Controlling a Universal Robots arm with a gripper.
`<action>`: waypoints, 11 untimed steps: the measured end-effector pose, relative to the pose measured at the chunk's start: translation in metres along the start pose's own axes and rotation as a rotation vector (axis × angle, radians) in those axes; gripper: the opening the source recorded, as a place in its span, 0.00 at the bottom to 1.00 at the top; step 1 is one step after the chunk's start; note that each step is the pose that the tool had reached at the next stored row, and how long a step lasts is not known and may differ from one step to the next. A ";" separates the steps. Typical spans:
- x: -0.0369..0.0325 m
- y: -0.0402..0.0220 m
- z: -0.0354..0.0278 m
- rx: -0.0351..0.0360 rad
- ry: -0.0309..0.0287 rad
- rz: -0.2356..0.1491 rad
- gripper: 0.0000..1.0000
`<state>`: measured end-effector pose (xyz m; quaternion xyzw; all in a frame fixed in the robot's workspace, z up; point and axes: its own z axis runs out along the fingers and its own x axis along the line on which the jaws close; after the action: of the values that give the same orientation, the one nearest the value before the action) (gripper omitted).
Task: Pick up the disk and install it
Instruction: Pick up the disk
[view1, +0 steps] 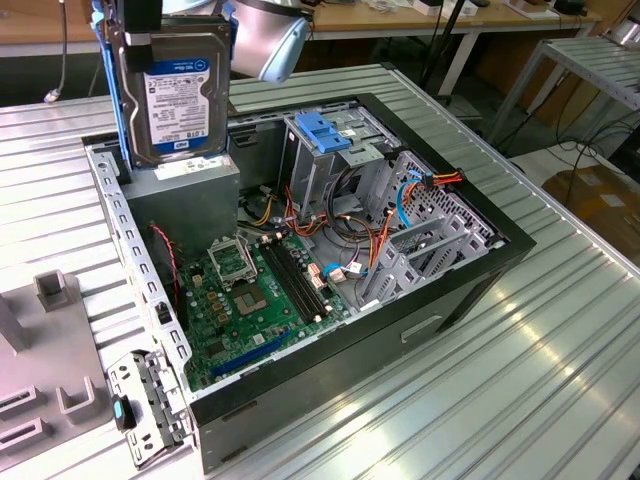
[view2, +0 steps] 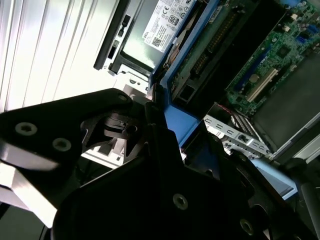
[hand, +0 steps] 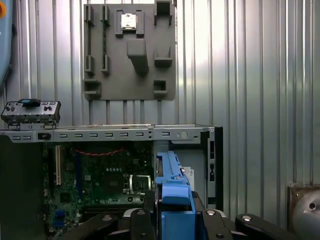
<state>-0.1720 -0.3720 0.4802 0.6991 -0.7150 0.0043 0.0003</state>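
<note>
The gripper (hand: 175, 216) is clamped on the disk (view1: 175, 95), its black fingers (hand: 149, 210) pressing on either side of the blue carrier (hand: 174, 197) that frames the drive. In the first wrist view the carrier shows edge-on as a narrow blue strip between the fingers. In the exterior view the disk hangs upright with its silvery face and pale label turned to the camera. There it sits in the upper part of the exterior view's left, directly above the grey power-supply box (view1: 185, 200) in one corner of the open computer case (view1: 470, 290). Its lower edge is close to the top of the box, but contact cannot be judged. The second wrist view looks past the dark gripper body along the disk's other side, showing a connector edge and the white label of the power-supply box (view2: 160, 25) beyond it. A pale, rounded segment of the arm (view1: 268, 40) comes in from the top of the exterior view, just to the right of the disk, with the wrist pointing down. Inside the case lie a green motherboard (view1: 255, 295) and a metal drive cage (view1: 320, 175) topped by a larger blue handle (view1: 325, 135). A grey fixture plate (hand: 130, 55) lies on the ribbed metal table (view1: 500, 400) beside the case.
</note>
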 end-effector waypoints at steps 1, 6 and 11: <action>-0.0001 -0.0026 0.0001 0.0000 0.0004 0.000 0.37; 0.0012 -0.0104 0.0009 0.0000 0.0009 0.000 0.37; 0.0082 -0.0124 0.0020 0.0000 0.0009 0.000 0.37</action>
<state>-0.1598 -0.3805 0.4784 0.6991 -0.7150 0.0046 0.0006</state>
